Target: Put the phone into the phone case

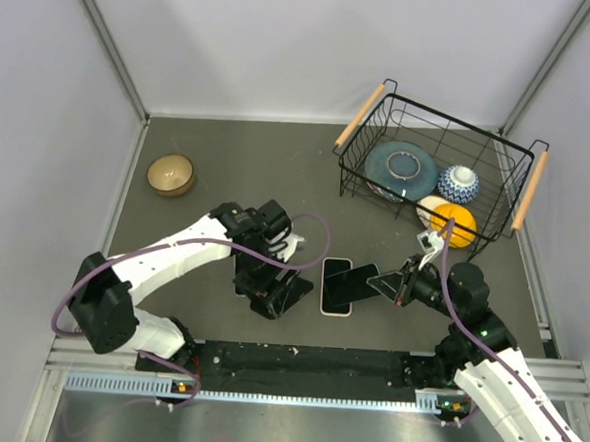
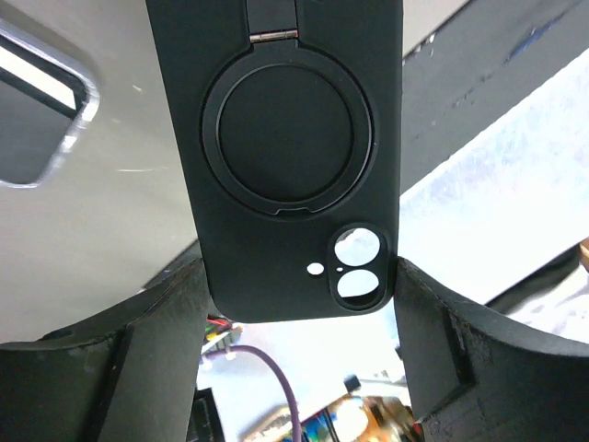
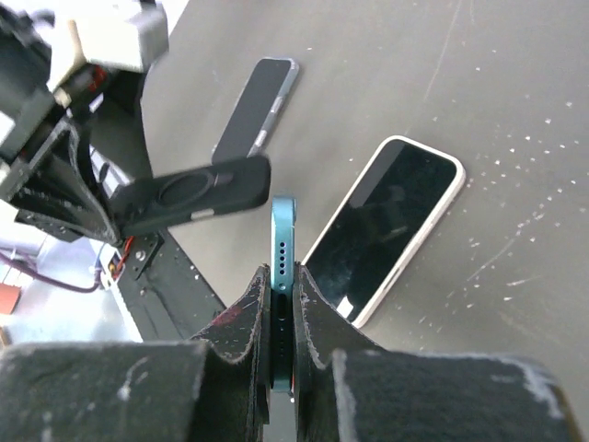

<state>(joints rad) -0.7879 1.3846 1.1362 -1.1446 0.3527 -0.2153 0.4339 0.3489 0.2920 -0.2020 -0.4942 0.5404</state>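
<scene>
My left gripper (image 2: 299, 276) is shut on the black phone case (image 2: 285, 157), its fingers against the case's two long sides near the camera cut-outs. The case (image 3: 193, 193) hangs above the table with its ringed back towards the wrist camera. My right gripper (image 3: 283, 285) is shut on a teal-edged phone (image 3: 283, 249), held nearly flat just right of the case. From above, the phone (image 1: 354, 282) sits tilted between the right gripper (image 1: 391, 284) and the left gripper (image 1: 271, 292), with a small gap to the case.
A white-rimmed phone (image 1: 336, 286) lies flat on the table under the held one. Another grey-edged phone (image 3: 258, 106) lies farther off by the left arm. A wire basket (image 1: 518, 175) with bowls and an orange-yellow bowl stands back right; a tan bowl (image 1: 171, 174) sits back left.
</scene>
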